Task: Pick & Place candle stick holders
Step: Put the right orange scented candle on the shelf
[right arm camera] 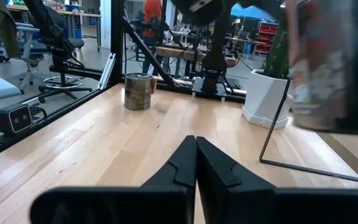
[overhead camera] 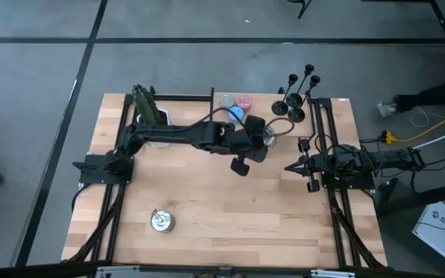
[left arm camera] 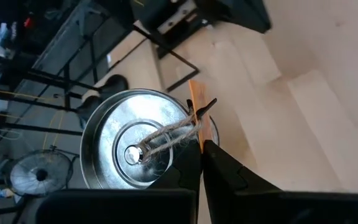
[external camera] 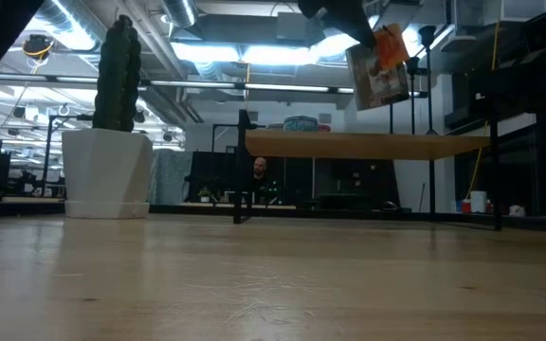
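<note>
Left arm reaches across the bench (overhead camera: 230,208) from the left side toward the far middle. Left pincer (left arm camera: 201,140) is closed on a loop of twine and an orange tag tied to the lid of a silver tin (left arm camera: 135,149); the tin hangs lifted, clear of the bench surface (the low view shows it tilted high at the top of the picture, tag on top).

Right arm rests along the right edge of the bench. Right pincer (right arm camera: 196,152) has its fingers pressed together, holding nothing, pointed inward over bare wood.

Candle stick holders (overhead camera: 297,94): a cluster of black holders, upright, at the far right corner of the bench, between the rail ends; stems rise from round bases. Exact count is hard to tell from above. They stand apart from both pincers, the left one being the nearer.

Other items:
- Second silver tin (overhead camera: 161,222) sits on the near left part of the bench, well apart from the arms.
- Cactus in a white pot (overhead camera: 151,112) at the far left.
- Small round candles (overhead camera: 236,103), blue and pink, at the far edge just beyond the left wrist.
- Person (right arm camera: 151,18) in an orange top in the room beyond (right wrist view).
</note>
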Controlling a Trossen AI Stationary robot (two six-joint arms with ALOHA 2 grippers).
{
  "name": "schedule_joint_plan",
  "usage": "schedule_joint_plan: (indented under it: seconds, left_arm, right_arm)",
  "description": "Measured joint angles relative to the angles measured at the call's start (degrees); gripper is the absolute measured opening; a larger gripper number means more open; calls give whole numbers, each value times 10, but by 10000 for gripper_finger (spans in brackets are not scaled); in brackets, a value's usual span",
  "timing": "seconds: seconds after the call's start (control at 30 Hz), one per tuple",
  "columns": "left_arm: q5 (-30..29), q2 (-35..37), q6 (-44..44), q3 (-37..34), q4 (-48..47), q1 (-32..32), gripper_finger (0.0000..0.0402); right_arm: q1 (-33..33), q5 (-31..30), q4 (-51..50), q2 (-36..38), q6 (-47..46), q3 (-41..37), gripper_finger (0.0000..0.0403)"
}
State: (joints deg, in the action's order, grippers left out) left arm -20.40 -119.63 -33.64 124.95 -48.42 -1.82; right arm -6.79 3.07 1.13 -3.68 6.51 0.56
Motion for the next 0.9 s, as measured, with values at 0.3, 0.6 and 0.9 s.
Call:
schedule_joint_plan:
  seconds: [0.3, 0.6, 0.9]
  left_arm:
    - [9, 0, 8, 13, 1, 52, 2]
    - [33, 0, 20, 13, 2, 113, 2]
    - [132, 0, 55, 13, 51, 157, 2]
  right_arm:
    - [0, 0, 0, 0, 0, 0, 11]
    - [0, 0, 0, 0, 0, 0, 11]
    - [0, 0, 0, 0, 0, 0, 11]
